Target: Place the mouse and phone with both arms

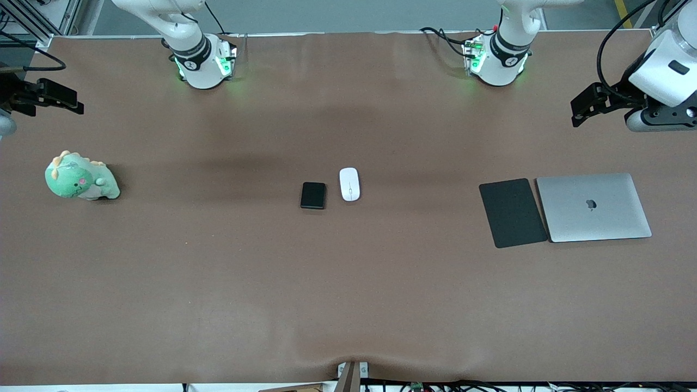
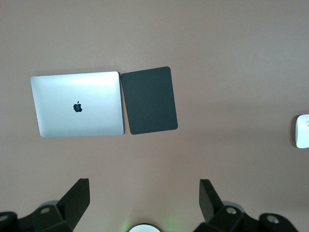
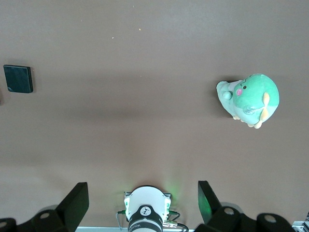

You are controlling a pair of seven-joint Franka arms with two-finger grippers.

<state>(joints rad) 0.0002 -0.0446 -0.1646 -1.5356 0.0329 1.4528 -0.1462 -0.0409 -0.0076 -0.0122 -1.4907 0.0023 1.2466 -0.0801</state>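
Robotics lab: two arms at a brown table.

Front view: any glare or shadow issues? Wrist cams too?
Front view: soft dark shadow bands cross the brown table above the small black phone; green base glow. Left wrist view: bright sheen on the silver laptop. Right wrist view: a broad shadow band.

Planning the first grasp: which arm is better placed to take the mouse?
Probably left. The mouse lies beside the phone, toward the left arm's end. The open left claw already views it; the open right claw views only the phone and the plush dinosaur.
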